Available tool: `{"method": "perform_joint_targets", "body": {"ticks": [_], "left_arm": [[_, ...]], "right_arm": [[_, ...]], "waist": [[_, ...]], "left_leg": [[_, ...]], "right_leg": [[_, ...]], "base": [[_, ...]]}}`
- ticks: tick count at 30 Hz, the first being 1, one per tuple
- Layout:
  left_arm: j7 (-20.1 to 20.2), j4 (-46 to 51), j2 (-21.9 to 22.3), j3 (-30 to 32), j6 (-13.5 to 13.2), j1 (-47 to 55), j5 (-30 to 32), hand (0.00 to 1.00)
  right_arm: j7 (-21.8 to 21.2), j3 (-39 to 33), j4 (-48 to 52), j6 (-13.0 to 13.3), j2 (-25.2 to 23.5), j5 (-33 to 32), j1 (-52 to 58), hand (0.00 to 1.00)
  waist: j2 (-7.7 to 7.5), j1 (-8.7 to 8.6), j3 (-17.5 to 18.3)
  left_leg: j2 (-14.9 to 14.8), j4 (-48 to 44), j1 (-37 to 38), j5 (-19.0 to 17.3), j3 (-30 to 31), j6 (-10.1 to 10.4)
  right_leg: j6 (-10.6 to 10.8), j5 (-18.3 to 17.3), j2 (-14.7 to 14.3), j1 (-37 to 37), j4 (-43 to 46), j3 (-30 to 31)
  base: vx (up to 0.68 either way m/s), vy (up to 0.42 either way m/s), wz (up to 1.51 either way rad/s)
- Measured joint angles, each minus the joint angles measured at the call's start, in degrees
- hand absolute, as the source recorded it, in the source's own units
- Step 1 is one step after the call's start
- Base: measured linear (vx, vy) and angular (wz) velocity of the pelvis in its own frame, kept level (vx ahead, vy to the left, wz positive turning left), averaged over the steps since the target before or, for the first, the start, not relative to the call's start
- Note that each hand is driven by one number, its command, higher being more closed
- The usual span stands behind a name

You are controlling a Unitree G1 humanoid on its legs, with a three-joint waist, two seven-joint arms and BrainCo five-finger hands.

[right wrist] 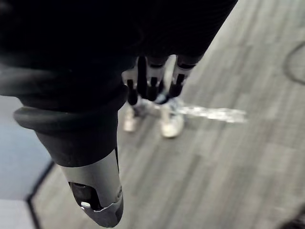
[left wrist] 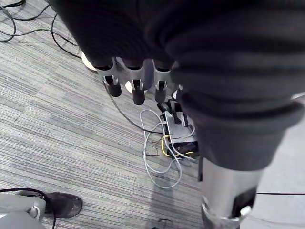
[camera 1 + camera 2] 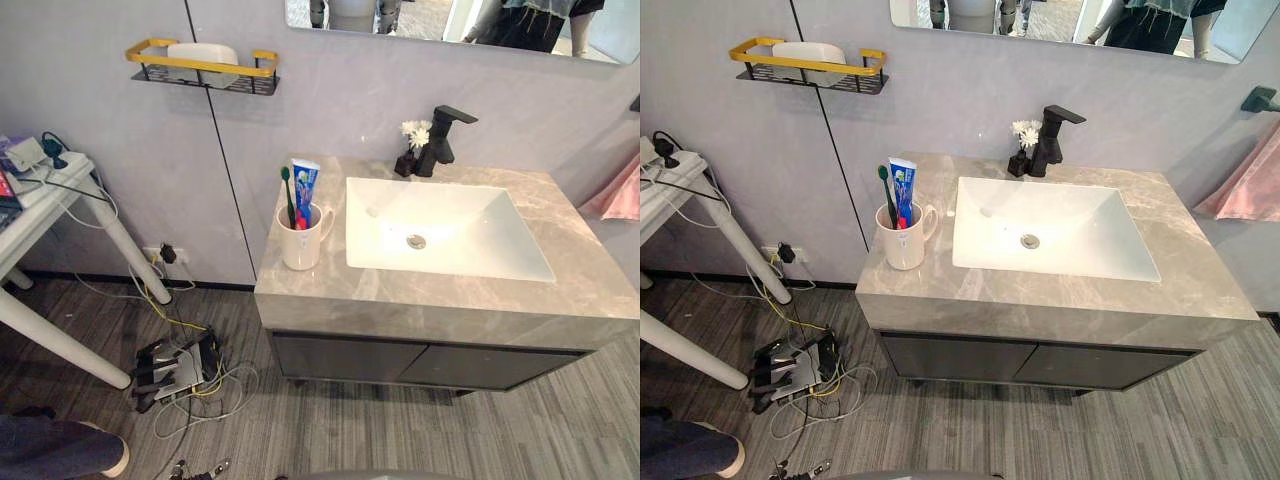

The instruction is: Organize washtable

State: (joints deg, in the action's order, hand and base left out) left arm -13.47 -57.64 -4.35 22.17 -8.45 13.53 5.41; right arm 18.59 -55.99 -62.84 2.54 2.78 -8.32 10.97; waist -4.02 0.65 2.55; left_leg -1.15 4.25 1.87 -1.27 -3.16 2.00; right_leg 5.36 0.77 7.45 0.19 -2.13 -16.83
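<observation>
Left hand (image 2: 138,88) hangs slack-fingered; toothbrush (image 3: 288,197) stands upright in cup (image 3: 299,252)

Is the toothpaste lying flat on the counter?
No, the toothpaste stands upright in the white mug with the toothbrush, left of the sink.

Grey stone counter (image 3: 300,292), white sink (image 3: 505,240) sunk in it, white mug (image 3: 300,250) at left, black tap (image 3: 440,140) and flower vase (image 3: 405,162) behind.

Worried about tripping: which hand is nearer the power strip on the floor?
Left. The left hand hangs above the power strip; the right hand hangs over floor near a person's shoes.
</observation>
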Motion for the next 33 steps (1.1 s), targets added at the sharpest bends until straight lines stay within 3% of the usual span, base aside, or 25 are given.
{"method": "perform_joint_targets", "body": {"ticks": [5,6,12,14,16,18,22,26,29,33], "left_arm": [[1.2,-1.6,1.5,4.7,-0.1,-1.3,-0.4,0.0],[1.3,-1.6,1.9,5.1,-0.1,-1.3,-0.9,1.0],[2.3,-2.8,1.9,4.9,0.0,-1.3,-6.7,1.0],[2.5,-1.9,1.9,3.3,0.4,-1.9,-12.2,1.0],[2.3,6.1,2.0,0.5,0.4,-0.8,-18.9,1.0],[1.5,16.7,2.6,-1.1,0.2,-0.2,-20.7,1.0],[-0.6,44.1,4.2,-6.0,-3.7,1.7,-20.5,1.0],[-0.7,55.6,4.5,-11.7,-4.5,1.8,-18.8,1.0],[0.2,65.0,4.2,-19.0,-4.7,2.7,-13.1,1.0],[4.8,72.8,3.6,-23.9,-4.7,3.7,-9.5,1.0]], "right_arm": [[-6.8,3.3,-3.8,-1.5,-5.5,0.0,0.1,0.0],[-7.7,5.5,-3.8,-1.5,-5.8,0.1,-0.1,0.0],[-9.8,18.7,-3.8,-0.4,-5.1,2.5,-3.0,0.0],[-10.1,24.1,-3.7,-0.4,-4.3,3.4,-3.5,0.0],[-10.1,28.0,-3.4,-0.3,-3.7,4.0,-3.5,0.0],[-10.0,30.5,-3.2,-0.1,-2.9,4.5,-3.5,0.0],[-9.9,36.0,-1.4,1.0,-1.3,5.7,-2.4,0.0],[-9.9,37.0,-0.8,1.4,-1.1,6.6,-2.0,0.0],[-10.1,39.0,-0.8,1.6,-0.8,6.8,-1.8,0.0],[-10.9,39.0,-0.8,2.1,-0.6,6.9,-1.3,0.0]], "waist": [[0.38,0.02,0.2],[0.2,0.02,0.1],[-0.08,0.11,-0.1],[0.05,0.25,-0.2],[0.23,0.29,-0.2],[0.59,0.37,-0.2],[1.68,0.45,0.1],[2.4,0.47,0.0],[2.11,0.81,0.1],[2.22,1.68,0.1]], "left_leg": [[0.7,0.9,0.7,0.0,1.1,-0.2],[0.9,0.9,0.8,0.0,1.5,-0.2],[1.4,0.8,1.0,0.1,2.9,-0.4],[1.5,0.7,1.0,0.2,3.3,-0.5],[1.5,0.7,0.8,0.3,4.2,-0.7],[1.3,0.8,0.6,0.3,4.6,-0.7],[1.2,0.8,-0.1,0.8,5.0,-1.1],[1.3,0.8,0.5,0.8,5.1,-1.1],[1.0,-0.2,0.7,0.6,4.9,-1.0],[0.8,-2.3,-0.3,-1.1,4.4,-1.1]], "right_leg": [[0.4,-0.6,0.6,0.8,-0.1,-1.0],[0.3,-0.6,0.8,1.2,-0.1,-1.4],[-0.1,-0.9,1.3,2.1,0.0,-2.7],[-0.1,-1.0,1.4,2.3,0.0,-3.3],[0.3,-1.5,1.5,2.4,0.4,-3.6],[0.0,-2.1,1.4,1.9,1.0,-4.1],[0.2,-1.9,1.3,1.7,1.0,-5.0],[0.2,-1.9,1.4,2.9,0.6,-5.3],[0.2,-1.9,1.6,3.8,0.4,-5.6],[0.2,-1.9,1.7,3.8,0.5,-4.8]], "base": [[0.08,0.03,0.12],[0.05,0.03,0.2],[0.01,0.017,0.14],[-0.04,-0.008,0.1],[-0.03,-0.017,0.17],[-0.05,-0.026,0.14],[0.0,-0.011,0.06],[0.05,0.01,0.08],[0.01,-0.005,0.06],[-0.04,0.005,-0.1]]}}
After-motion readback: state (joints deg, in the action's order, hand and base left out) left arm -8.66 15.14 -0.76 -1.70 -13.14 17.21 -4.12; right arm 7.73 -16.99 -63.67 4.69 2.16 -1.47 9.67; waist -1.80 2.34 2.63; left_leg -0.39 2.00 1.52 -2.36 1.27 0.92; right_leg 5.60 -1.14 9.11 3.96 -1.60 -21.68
